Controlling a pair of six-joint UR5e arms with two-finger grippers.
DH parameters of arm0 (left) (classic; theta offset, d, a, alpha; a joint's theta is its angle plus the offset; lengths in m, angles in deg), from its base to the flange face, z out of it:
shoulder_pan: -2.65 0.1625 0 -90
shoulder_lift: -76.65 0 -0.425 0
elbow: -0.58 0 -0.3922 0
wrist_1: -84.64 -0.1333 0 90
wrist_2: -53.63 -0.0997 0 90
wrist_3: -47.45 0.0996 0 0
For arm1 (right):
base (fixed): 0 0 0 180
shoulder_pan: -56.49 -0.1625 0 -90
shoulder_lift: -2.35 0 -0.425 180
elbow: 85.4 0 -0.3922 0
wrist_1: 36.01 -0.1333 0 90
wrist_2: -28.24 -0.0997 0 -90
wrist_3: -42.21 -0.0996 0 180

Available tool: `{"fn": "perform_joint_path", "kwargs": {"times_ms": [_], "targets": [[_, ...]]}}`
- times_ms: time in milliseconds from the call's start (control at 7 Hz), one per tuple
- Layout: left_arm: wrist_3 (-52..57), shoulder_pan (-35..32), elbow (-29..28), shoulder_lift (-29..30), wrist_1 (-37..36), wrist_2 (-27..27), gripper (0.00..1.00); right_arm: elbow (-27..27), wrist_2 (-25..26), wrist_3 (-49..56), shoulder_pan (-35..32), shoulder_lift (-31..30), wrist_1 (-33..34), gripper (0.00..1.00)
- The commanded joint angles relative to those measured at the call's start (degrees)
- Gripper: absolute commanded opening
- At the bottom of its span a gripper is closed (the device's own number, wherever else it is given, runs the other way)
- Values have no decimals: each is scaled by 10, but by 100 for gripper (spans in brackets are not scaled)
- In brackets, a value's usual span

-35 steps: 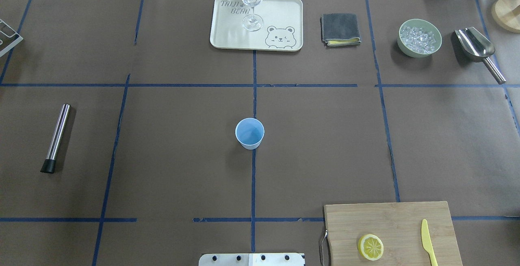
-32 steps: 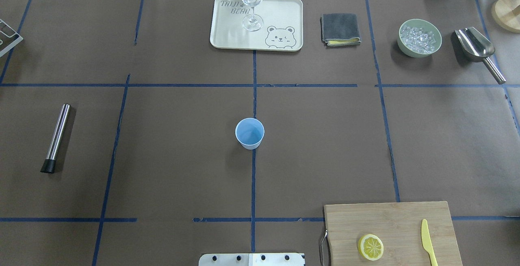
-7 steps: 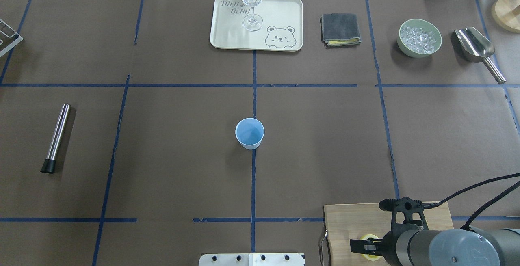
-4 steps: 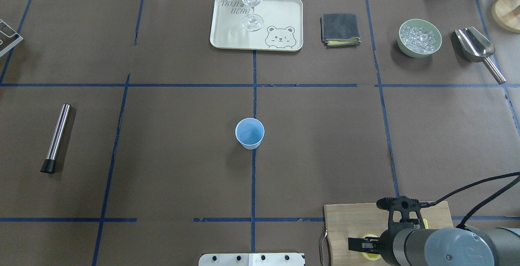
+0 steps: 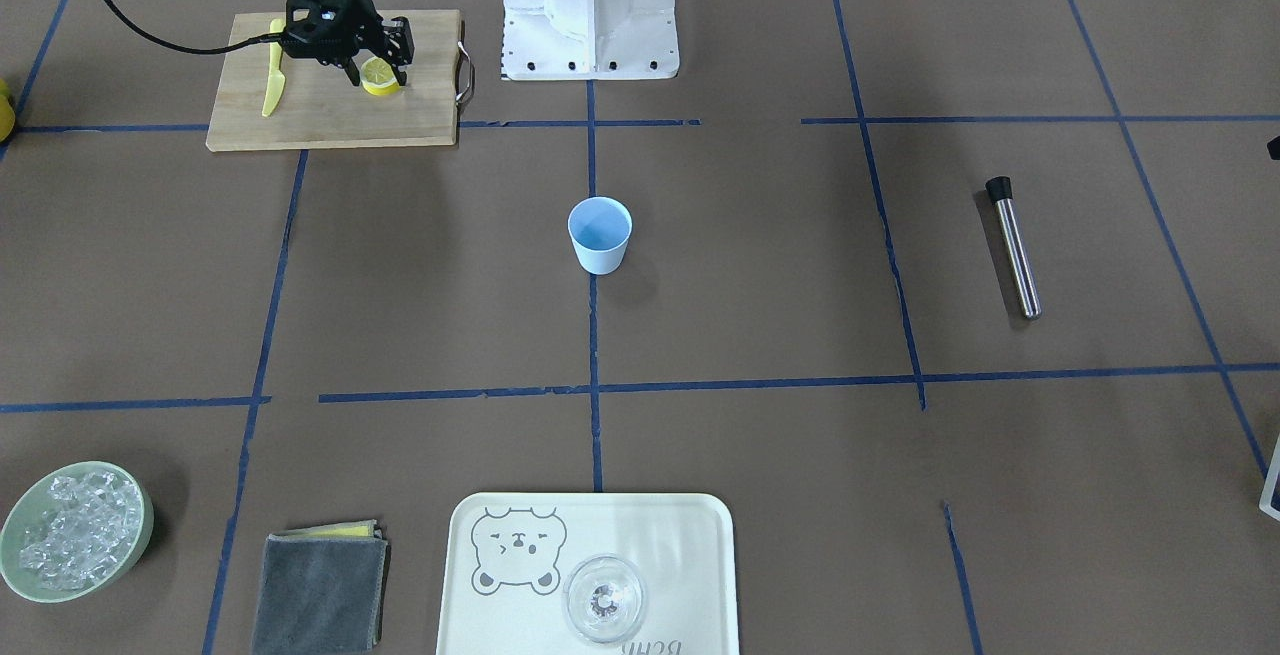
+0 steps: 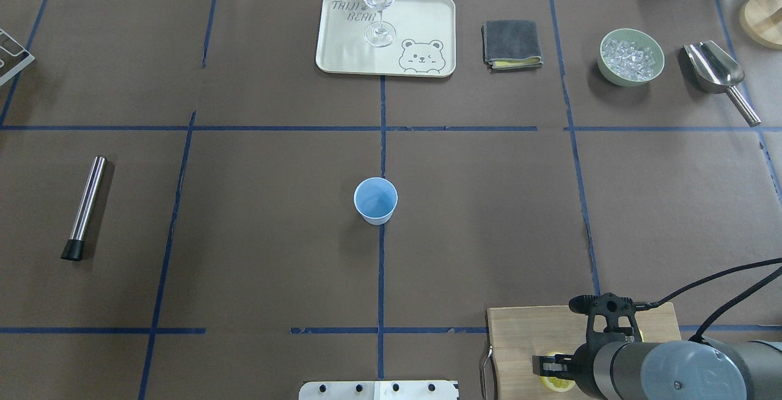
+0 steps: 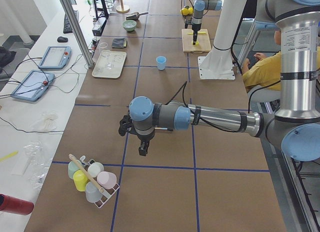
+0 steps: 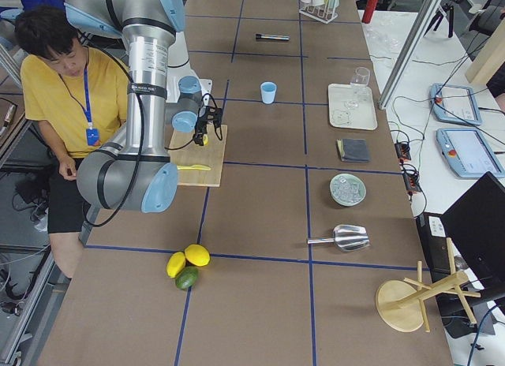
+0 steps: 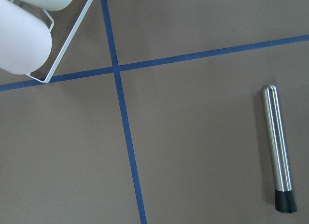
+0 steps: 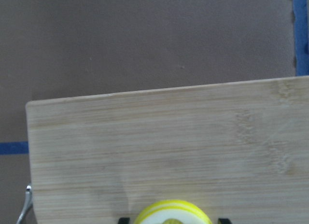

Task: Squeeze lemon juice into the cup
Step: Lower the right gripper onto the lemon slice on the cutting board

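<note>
The lemon (image 5: 381, 76) is a pale yellow half lying on the wooden cutting board (image 5: 330, 125) at the robot's near right. My right gripper (image 5: 376, 65) hangs over it, open, with one fingertip on each side of the rind and a small gap at both in the right wrist view. That view shows the lemon (image 10: 171, 215) at its bottom edge. From overhead the arm hides most of the lemon (image 6: 551, 383). The light blue cup (image 6: 375, 200) stands upright at the table's centre, far from both grippers. My left gripper (image 7: 143, 146) shows only in the left side view, and it is open.
A yellow plastic knife (image 5: 272, 85) lies on the board beside the gripper. A steel muddler (image 6: 85, 204) lies at the left. At the far edge are a tray (image 6: 427, 15) with a glass (image 6: 379, 3), a grey cloth (image 6: 512, 43), a bowl of ice (image 6: 631, 57) and a scoop (image 6: 718, 73). A person (image 8: 71, 90) sits by the robot.
Five seconds ago no arm showed overhead. The right arm has since come over the board, and in the last second its gripper has begun to close around the lemon.
</note>
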Motion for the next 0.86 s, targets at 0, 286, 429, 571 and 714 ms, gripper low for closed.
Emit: {"fn": "perform_joint_path", "kwargs": {"times_ms": [0, 286, 429, 571, 714], "targets": [[0, 0, 1, 0, 0, 0, 100, -1, 0, 0, -1, -1, 0, 56], [0, 0, 0, -1, 0, 0, 100, -8, -1, 0, -5, -1, 0, 49], [0, 0, 0, 0, 0, 0, 100, -9, -3, 0, -10, -1, 0, 47], [0, 0, 0, 0, 0, 0, 100, -16, -4, 0, -12, -7, 0, 47], [0, 0, 0, 0, 0, 0, 100, -16, -4, 0, -12, -8, 0, 47]]}}
